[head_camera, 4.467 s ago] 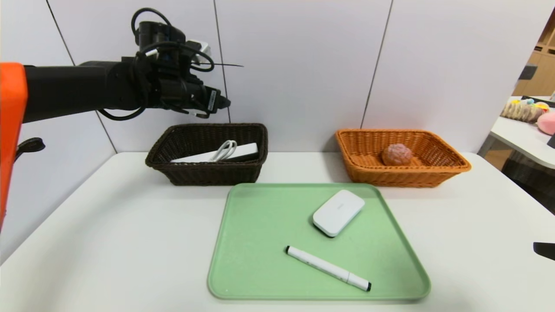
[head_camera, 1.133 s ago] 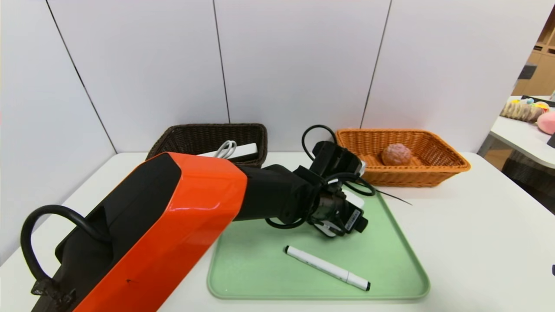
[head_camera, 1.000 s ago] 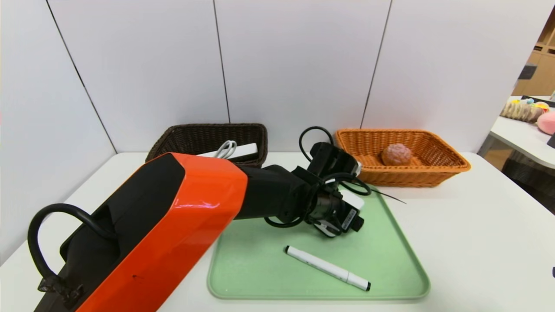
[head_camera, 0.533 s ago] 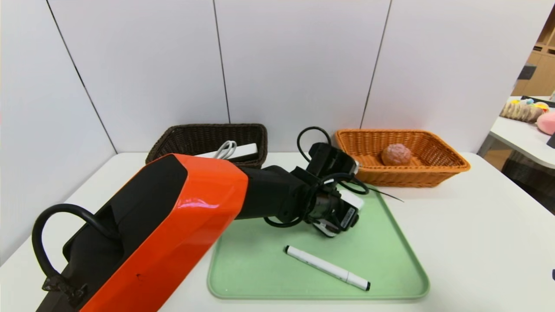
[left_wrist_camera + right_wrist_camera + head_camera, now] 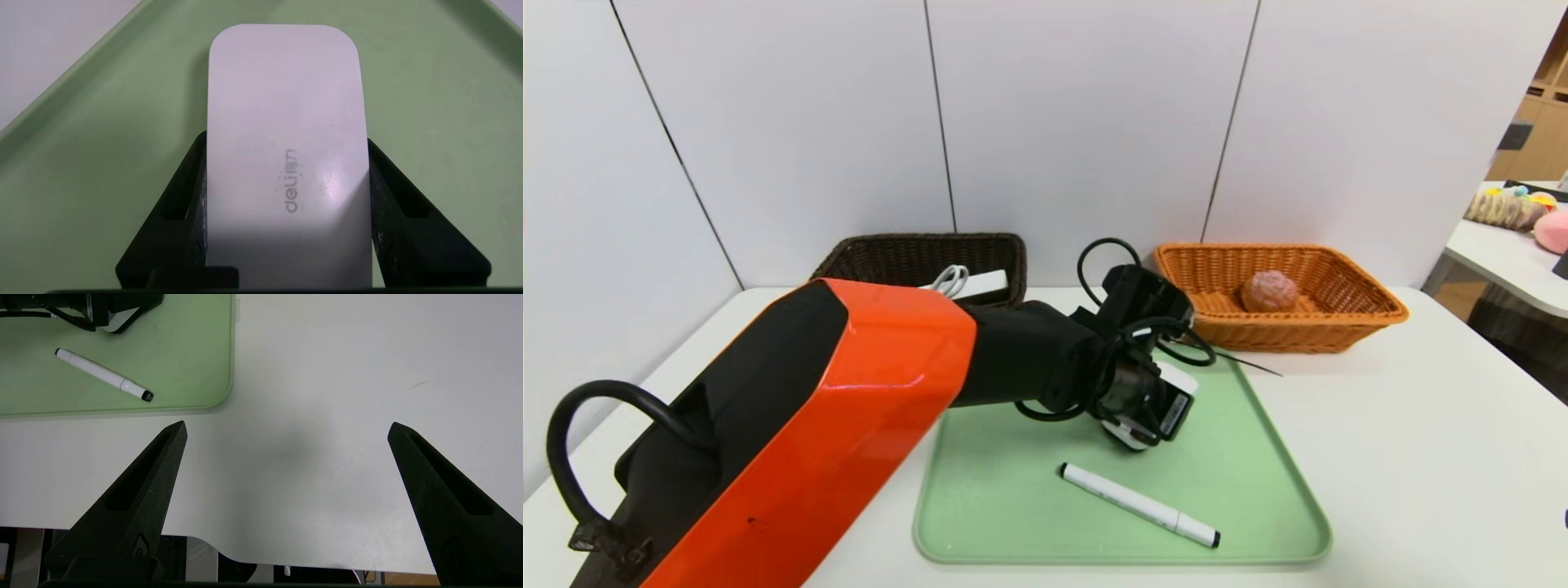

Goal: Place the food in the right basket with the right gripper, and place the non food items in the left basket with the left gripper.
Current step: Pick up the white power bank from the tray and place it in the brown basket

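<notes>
The left claw [image 5: 286, 204] is clamped on the white case [image 5: 286, 134], one finger flat against each long side, and the case lies on the green tray [image 5: 1013, 506] toward its far right corner. The step in hand looks like the pick-up of this non-food thing for the dark basket [image 5: 915, 253] at the desk's far left. To do it well, the grip should be firm before any lift, since the case is smooth and rounded and could slide out. Then lift straight up to clear the tray rim and carry it over the basket's near wall, where a white box with a cable already lies.

The left wrist view alone shows the fingers meeting the case's sides; in the head view the arm hides most of the case. The head view alone shows both baskets, with a round brown bun in the orange basket [image 5: 1339, 327]. The right wrist view shows the right claw [image 5: 286, 457] spread wide over the desk's near right edge, idle, and the pen [image 5: 102, 373] near the tray's front
</notes>
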`<state>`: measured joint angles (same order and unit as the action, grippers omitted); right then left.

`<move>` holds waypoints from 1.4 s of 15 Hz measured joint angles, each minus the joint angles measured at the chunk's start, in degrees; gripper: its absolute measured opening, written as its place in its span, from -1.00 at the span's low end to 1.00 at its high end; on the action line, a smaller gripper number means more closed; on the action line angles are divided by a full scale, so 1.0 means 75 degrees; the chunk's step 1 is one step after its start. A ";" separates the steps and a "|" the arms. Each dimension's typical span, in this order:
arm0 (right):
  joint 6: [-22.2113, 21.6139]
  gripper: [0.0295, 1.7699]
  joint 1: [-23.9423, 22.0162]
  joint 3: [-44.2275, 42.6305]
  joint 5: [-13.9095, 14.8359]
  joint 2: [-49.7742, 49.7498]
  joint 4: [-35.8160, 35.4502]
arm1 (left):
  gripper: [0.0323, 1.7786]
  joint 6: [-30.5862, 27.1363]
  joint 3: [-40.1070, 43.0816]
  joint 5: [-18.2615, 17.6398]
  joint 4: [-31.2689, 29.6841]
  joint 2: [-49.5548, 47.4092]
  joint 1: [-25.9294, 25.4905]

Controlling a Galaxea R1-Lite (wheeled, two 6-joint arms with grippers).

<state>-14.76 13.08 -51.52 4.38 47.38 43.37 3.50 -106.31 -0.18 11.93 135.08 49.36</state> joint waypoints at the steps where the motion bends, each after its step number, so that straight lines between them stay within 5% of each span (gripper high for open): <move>1: 0.0000 0.92 0.0000 0.0005 0.0000 -0.0013 0.0005 | 0.19 0.0018 -0.0018 -0.0003 0.0294 -0.0109 0.0005; 5: -0.0002 0.92 0.0000 0.0023 0.0011 -0.0063 0.0023 | 0.17 0.0146 -0.0109 0.0031 0.0543 -0.0610 0.0041; 13: 0.0018 0.92 0.0000 0.0180 0.0003 -0.0104 -0.0003 | 0.16 0.0070 -0.0874 0.1307 0.1164 -0.1981 -0.0206; 21: 0.0021 0.92 0.0000 0.0189 -0.0052 -0.0067 -0.0140 | 0.16 0.0091 -0.0915 0.1460 0.1686 -0.2900 -0.2459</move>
<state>-14.60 13.08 -50.10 3.99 46.89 42.33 4.18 -113.18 10.76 24.58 113.34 30.92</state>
